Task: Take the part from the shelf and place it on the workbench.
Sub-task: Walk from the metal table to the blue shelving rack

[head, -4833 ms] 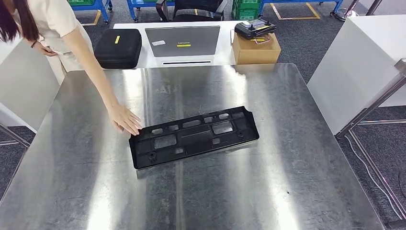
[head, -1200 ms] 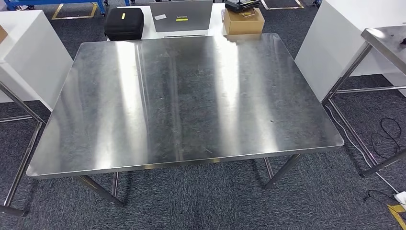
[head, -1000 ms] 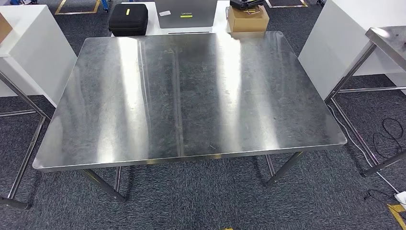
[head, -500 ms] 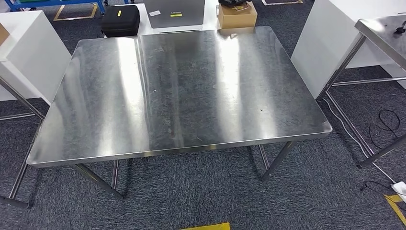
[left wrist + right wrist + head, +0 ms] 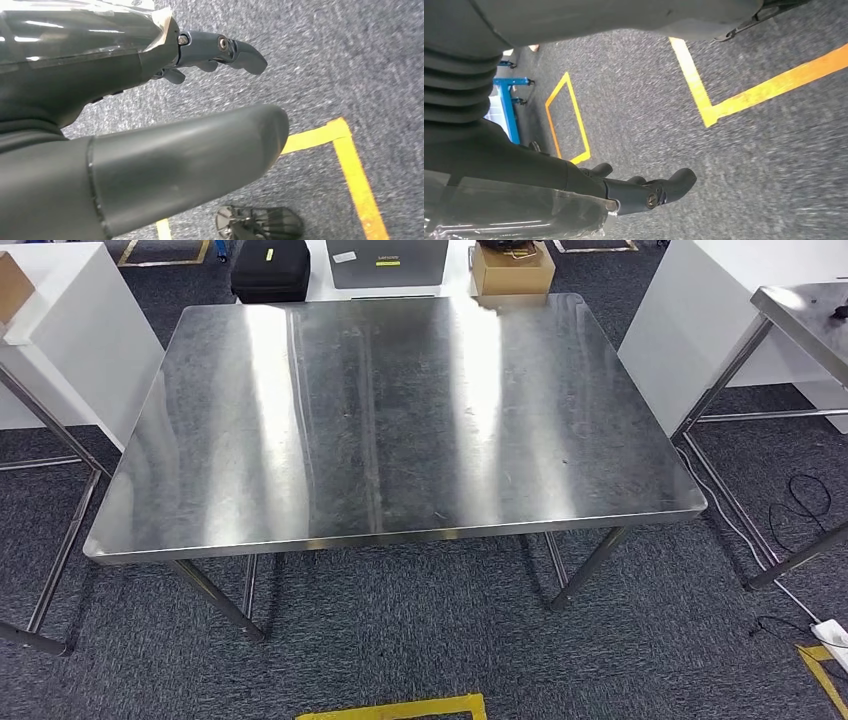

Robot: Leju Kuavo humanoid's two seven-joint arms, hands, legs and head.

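The steel workbench (image 5: pixel 390 410) stands ahead of me in the head view, its top bare, its near edge well in front of me. My left hand (image 5: pixel 215 90) hangs over grey carpet in the left wrist view, thumb and fingers apart, holding nothing. My right hand (image 5: pixel 644 190) likewise hangs above the carpet in the right wrist view, fingers slightly bent and holding nothing.
Beyond the bench's far edge sit a black case (image 5: pixel 270 268), a grey laptop (image 5: pixel 385 262) and a cardboard box (image 5: pixel 512 268). White cabinets (image 5: pixel 60 330) flank the left and right. Another steel table (image 5: pixel 810 320) stands at right, cables (image 5: pixel 800 502) beneath. Yellow floor tape (image 5: pixel 400 708) lies near me.
Earlier a person's hand touched a black part on the bench; now both are gone. My view has pulled back and shifted, with more carpet and yellow tape showing in front.
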